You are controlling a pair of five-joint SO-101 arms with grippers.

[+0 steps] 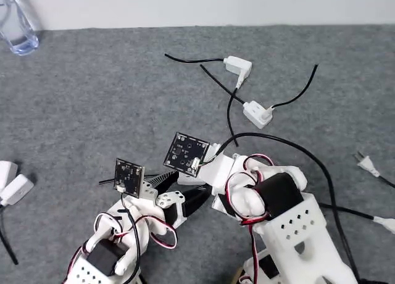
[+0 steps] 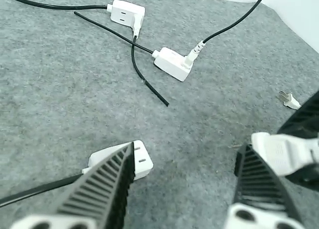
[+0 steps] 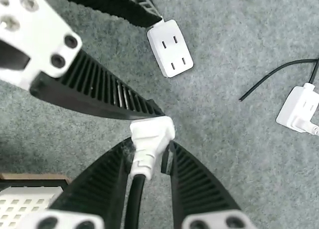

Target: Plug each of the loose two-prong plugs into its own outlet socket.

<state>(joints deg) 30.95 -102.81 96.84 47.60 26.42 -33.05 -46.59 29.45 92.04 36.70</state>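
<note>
Right gripper (image 3: 149, 145) clamps white plastic two-prong plug (image 3: 152, 132) on black cord (image 3: 133, 199); left gripper (image 2: 184, 181) gapes wide beside white rectangular outlet socket (image 2: 142, 162) on grey felt (image 2: 60, 89).

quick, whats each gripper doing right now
left gripper: open, one finger beside the white outlet socket.
right gripper: closed on a white plug.

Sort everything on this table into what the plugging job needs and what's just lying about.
Job: white plug held in the right gripper; empty outlet socket; loose plug; filled socket; second filled socket.
Lying about: clear container at the far corner; white blocks at the edge, unclear what.
</note>
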